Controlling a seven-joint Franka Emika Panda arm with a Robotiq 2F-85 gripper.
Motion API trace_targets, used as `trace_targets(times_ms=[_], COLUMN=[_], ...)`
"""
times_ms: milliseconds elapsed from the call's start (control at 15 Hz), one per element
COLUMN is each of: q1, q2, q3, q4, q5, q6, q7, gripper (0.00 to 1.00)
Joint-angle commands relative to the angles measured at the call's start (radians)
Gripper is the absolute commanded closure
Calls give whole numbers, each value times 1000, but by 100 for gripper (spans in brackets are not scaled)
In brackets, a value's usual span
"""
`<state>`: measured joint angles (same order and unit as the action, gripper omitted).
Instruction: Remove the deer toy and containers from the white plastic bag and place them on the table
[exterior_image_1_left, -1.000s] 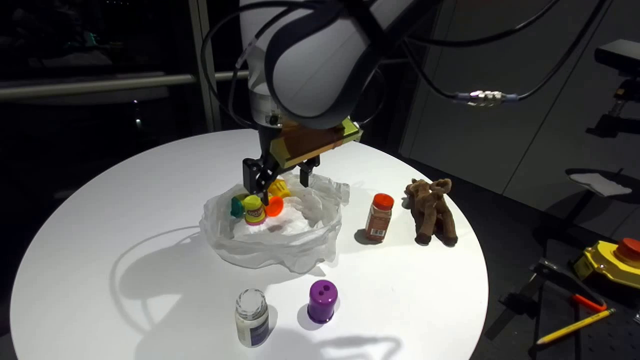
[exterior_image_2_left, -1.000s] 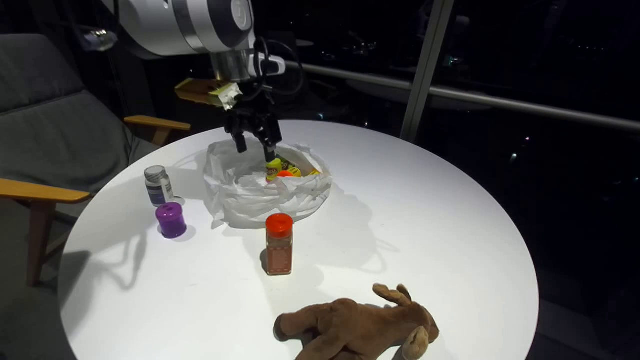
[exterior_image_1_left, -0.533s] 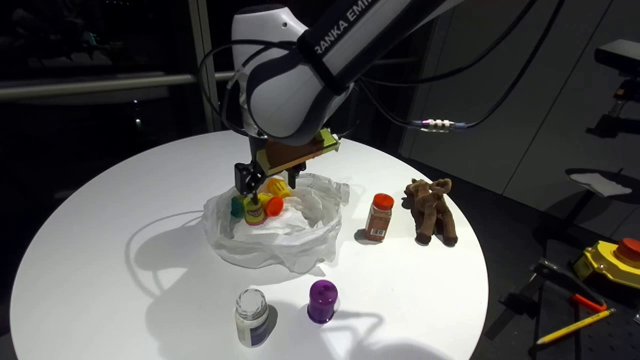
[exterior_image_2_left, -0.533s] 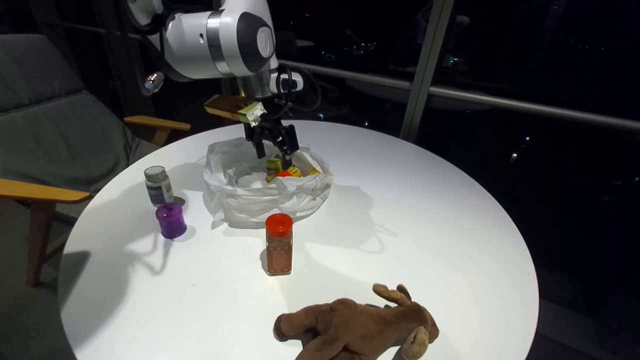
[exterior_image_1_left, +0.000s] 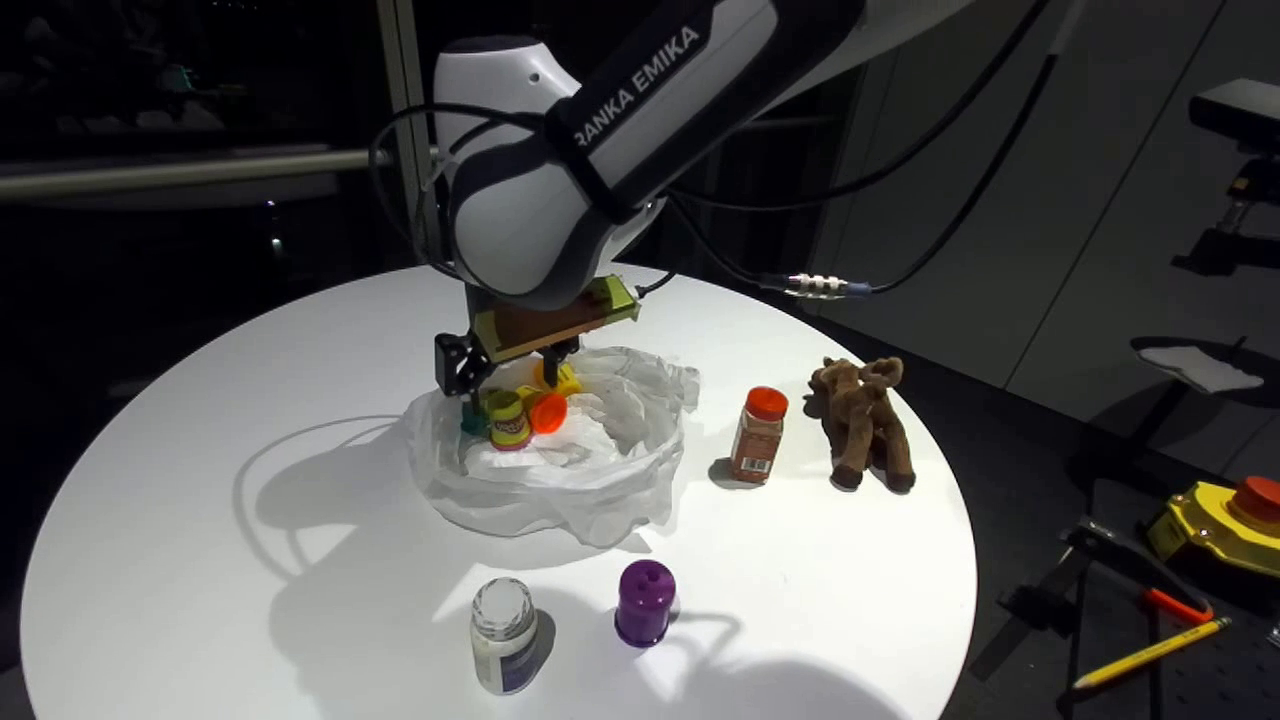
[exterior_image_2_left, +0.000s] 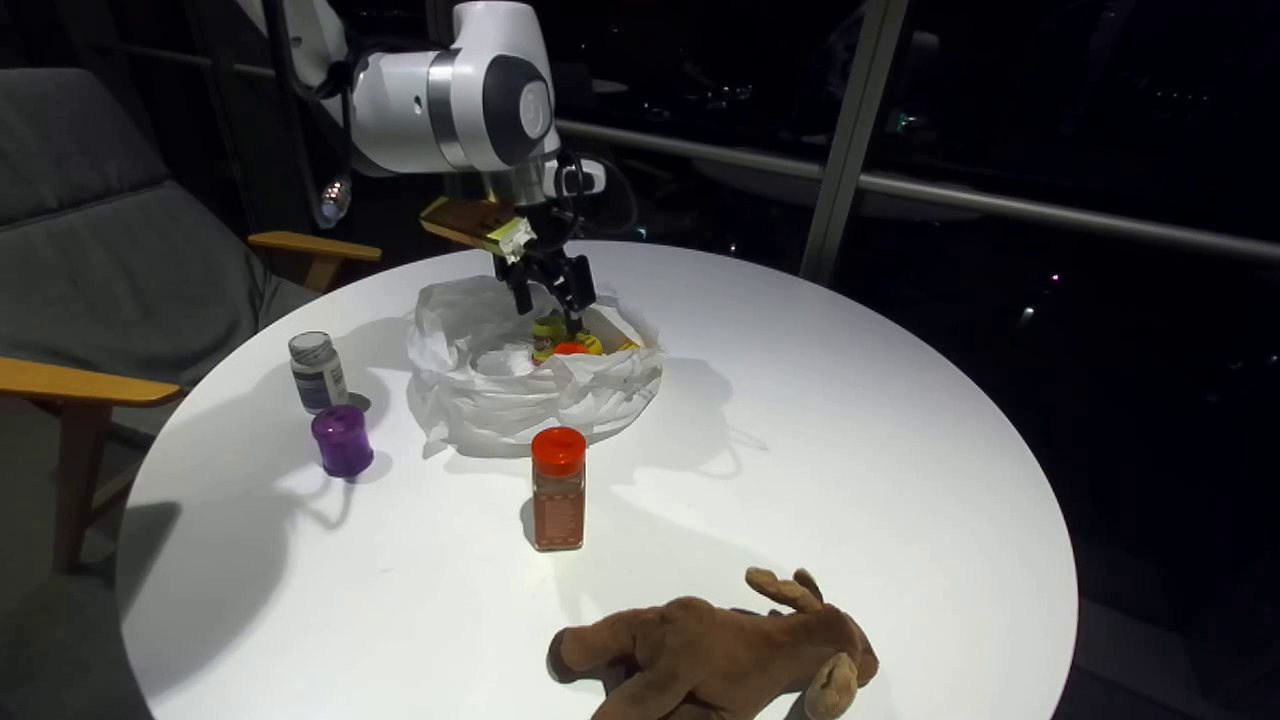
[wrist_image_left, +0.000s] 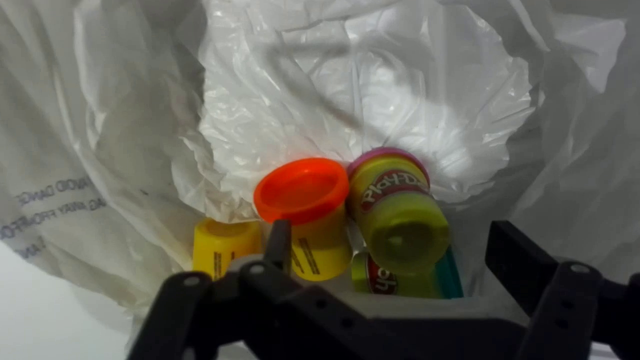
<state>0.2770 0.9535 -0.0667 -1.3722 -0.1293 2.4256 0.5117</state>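
The gripper (wrist_image_left: 388, 235) is pointed downward, its two black fingers (wrist_image_left: 519, 259) spread wide, with a broad gap between them. Directly above the gripper, in an exterior view, the wrist (exterior_image_2_left: 516, 187) is set nearly upright. Higher than the gripper, a rounded joint (exterior_image_1_left: 520, 230), white and edged in dark grey, is shown in an exterior view. From that joint the forearm (exterior_image_1_left: 690, 100) is slanted upward and off to one side of the gripper, and "EMIKA" can be read on its dark band (exterior_image_1_left: 640, 85).
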Motion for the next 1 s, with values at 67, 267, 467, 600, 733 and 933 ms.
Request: trace_targets(times_ms=[67,267,467,600,733,933], q1=[6,14,21,26,32,52], q2=[97,123,141,153,162,137], q3=[3,-3,-12,-19,-27,-50], q4=[145,192,227,236,241,223], q5=[24,17,10,4,-1,-10], q6=[-51,-66,-82,-89,-97,-110], q7=[-37,-36,-34,-31,-25,9], gripper=[0,29,45,62,77,82])
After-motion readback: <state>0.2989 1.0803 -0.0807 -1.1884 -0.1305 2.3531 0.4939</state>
